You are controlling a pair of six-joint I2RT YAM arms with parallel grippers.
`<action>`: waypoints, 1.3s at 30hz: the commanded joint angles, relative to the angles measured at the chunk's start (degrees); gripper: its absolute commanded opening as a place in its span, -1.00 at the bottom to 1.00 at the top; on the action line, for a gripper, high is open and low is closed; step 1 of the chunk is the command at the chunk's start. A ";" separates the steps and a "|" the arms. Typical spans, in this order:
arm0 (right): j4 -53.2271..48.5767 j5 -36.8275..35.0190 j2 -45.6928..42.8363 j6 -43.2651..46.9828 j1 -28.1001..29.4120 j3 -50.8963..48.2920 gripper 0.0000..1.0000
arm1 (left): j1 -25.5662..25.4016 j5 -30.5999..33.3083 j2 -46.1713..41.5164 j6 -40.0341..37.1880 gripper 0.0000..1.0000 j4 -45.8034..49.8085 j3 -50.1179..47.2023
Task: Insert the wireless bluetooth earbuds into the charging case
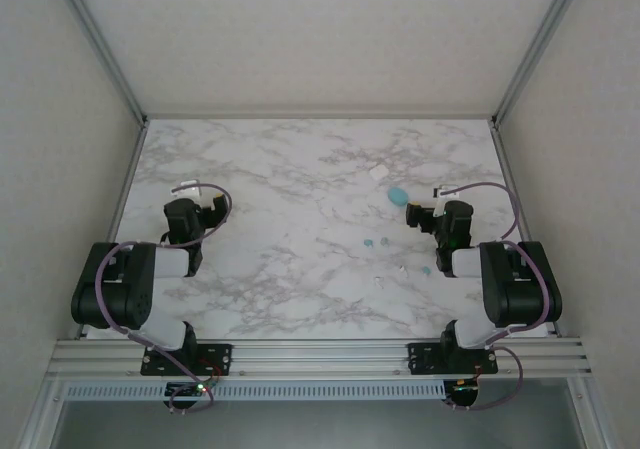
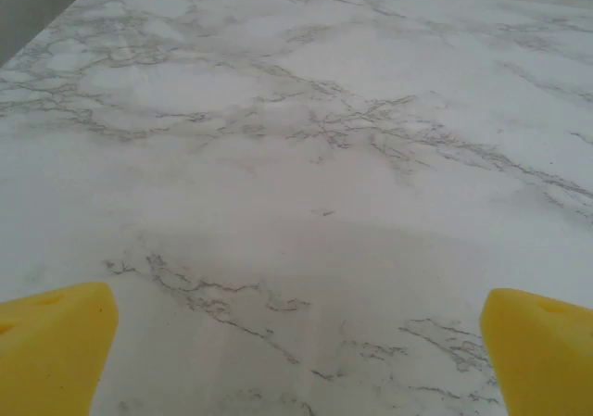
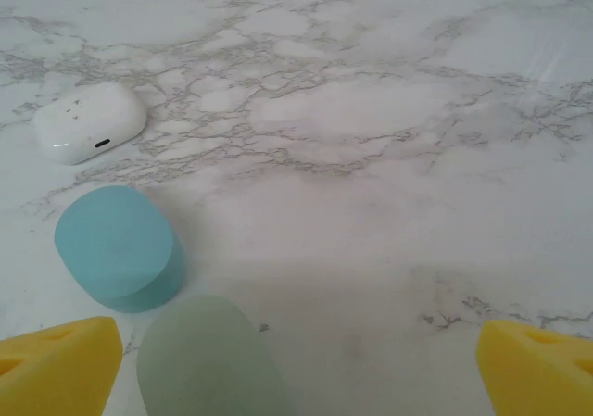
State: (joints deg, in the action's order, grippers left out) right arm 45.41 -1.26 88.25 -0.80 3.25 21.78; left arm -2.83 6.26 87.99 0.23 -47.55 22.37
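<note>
The charging case lies on the marble table right of centre, just ahead and left of my right gripper. In the right wrist view this turquoise case and a separate, paler mint-green case sit by the left fingertip. My right gripper is open, with the mint-green case between the jaws, toward the left finger. Two tiny teal earbuds lie on the table nearer the middle. My left gripper is far to the left, open over bare marble.
A small white rounded piece lies beyond the case. Tiny white specks dot the table in front of the earbuds. Metal frame posts and walls close in the table on three sides.
</note>
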 commanded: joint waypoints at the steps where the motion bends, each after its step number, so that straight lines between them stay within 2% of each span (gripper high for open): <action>1: 1.22 0.55 -0.23 0.06 -0.26 1.12 0.98 | 0.50 -0.72 0.08 0.00 1.00 -0.11 0.92; 24: 0.88 1.32 -0.35 -0.02 -0.60 1.18 0.97 | 0.55 -2.07 -0.14 -0.16 1.00 -0.16 0.85; 27: -2.19 1.71 -1.60 0.23 -0.54 2.40 0.85 | 0.55 -3.62 -1.17 -0.87 1.00 0.61 0.83; 29: -8.96 1.86 -3.85 0.11 -0.52 5.69 0.86 | 0.56 -2.92 -2.78 -0.62 1.00 2.85 1.39; 32: -29.95 2.69 -5.59 -0.99 -0.60 15.57 0.90 | 0.81 -1.90 -7.14 0.64 1.00 13.48 4.75; 35: -44.97 5.36 -3.19 -3.97 -0.59 24.75 0.87 | 0.99 -1.05 -9.58 4.02 1.00 23.11 8.41; 39: -60.72 16.77 4.39 -6.91 -0.38 38.04 0.69 | 1.07 -2.91 -13.77 7.28 1.00 31.30 11.39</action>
State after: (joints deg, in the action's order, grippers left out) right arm 3.46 6.70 87.77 -4.47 2.96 53.93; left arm -2.35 4.49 77.12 3.97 -26.26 31.66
